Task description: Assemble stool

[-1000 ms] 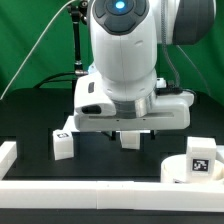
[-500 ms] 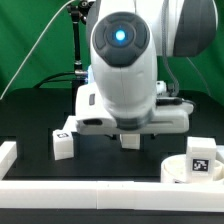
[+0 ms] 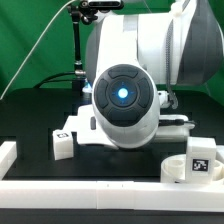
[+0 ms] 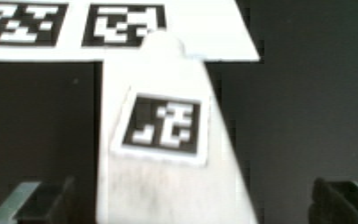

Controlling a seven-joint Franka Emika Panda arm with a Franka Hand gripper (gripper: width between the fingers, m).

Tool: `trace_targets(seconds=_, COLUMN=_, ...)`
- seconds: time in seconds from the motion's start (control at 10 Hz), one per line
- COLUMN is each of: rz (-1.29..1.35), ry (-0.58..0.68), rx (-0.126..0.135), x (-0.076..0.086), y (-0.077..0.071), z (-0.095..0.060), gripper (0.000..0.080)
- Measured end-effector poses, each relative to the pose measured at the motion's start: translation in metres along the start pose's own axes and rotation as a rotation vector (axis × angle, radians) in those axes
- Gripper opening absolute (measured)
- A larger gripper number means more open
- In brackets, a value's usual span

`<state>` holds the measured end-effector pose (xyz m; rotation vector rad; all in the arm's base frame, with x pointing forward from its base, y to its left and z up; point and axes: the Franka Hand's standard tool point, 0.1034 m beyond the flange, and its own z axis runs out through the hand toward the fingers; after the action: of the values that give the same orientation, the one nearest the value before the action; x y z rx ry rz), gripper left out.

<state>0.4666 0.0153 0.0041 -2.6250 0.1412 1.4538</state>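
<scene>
In the wrist view a white stool leg [image 4: 165, 125] with a black-and-white tag lies lengthwise between my fingers. My gripper [image 4: 194, 205] is open, and its dark fingertips [image 4: 43, 200] stand apart from the leg on both sides without touching it. In the exterior view the arm's body hides the gripper and this leg. Another white leg [image 3: 63, 143] stands at the exterior view's left. The round white seat [image 3: 197, 162] with a tag sits at the exterior view's right.
The marker board [image 4: 87, 25] lies just beyond the far end of the leg in the wrist view. A long white border rail [image 3: 100, 190] runs along the front, with a raised end [image 3: 8, 155] at the exterior view's left. A green backdrop stands behind.
The arm has come down and tipped toward the camera. Its body now hides the leg that showed under the gripper before. The other leg and the seat have not moved.
</scene>
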Motion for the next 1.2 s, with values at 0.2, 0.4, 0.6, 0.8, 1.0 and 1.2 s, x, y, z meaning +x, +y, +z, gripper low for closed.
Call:
trace_targets(seconds=0.2, rz=0.051, ry=-0.008, rx=0.0, x=0.001, y=0.004, z=0.003, gripper=0.0649)
trace_targets(seconds=0.4, rz=0.054, ry=-0.007, rx=-0.008, x=0.001, y=0.0, z=0.004, gripper=0.0487)
trace_targets(seconds=0.6, rz=0.049, ry=-0.003, rx=-0.01, x=0.002, y=-0.002, z=0.003, gripper=0.0319)
trace_targets(seconds=0.8, rz=0.045, ry=-0.001, rx=-0.006, x=0.002, y=0.0, z=0.002, gripper=0.0323)
trace_targets(seconds=1.0, rz=0.01, ry=0.011, rx=-0.005, x=-0.001, y=-0.001, z=-0.004, gripper=0.0323)
trace_targets(seconds=1.2, rz=-0.017, ry=0.03, rx=-0.003, x=-0.012, y=-0.009, z=-0.02, gripper=0.0323)
